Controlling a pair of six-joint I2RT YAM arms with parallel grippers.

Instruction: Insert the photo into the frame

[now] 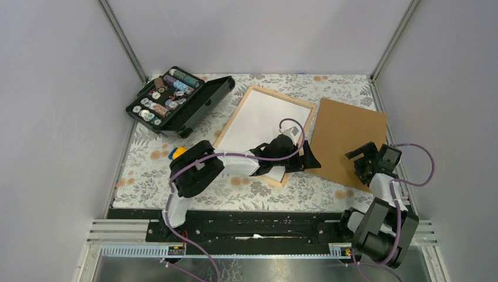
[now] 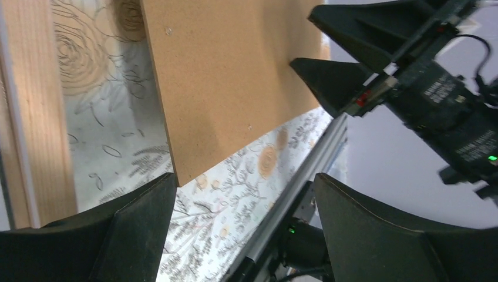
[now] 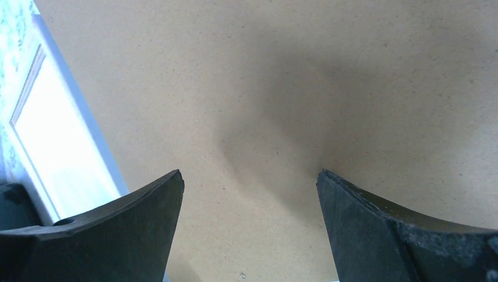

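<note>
The pale wood frame (image 1: 235,114) lies flat at the table's middle, and a plain white surface (image 1: 264,120) fills its opening. The dark glossy photo is not in view. The brown backing board (image 1: 346,135) lies just right of the frame. My left gripper (image 1: 308,158) is open and empty at the board's near-left corner (image 2: 176,176), with the frame's wooden edge (image 2: 35,117) beside it. My right gripper (image 1: 365,160) is open and empty, close above the board's near-right part (image 3: 264,88). The frame's white centre (image 3: 53,158) shows at its left.
An open black case (image 1: 179,100) holding spools and round bits stands at the back left. A small yellow and blue object (image 1: 176,153) lies by the left arm. Metal rails (image 1: 264,232) run along the near edge, and grey walls close in the sides.
</note>
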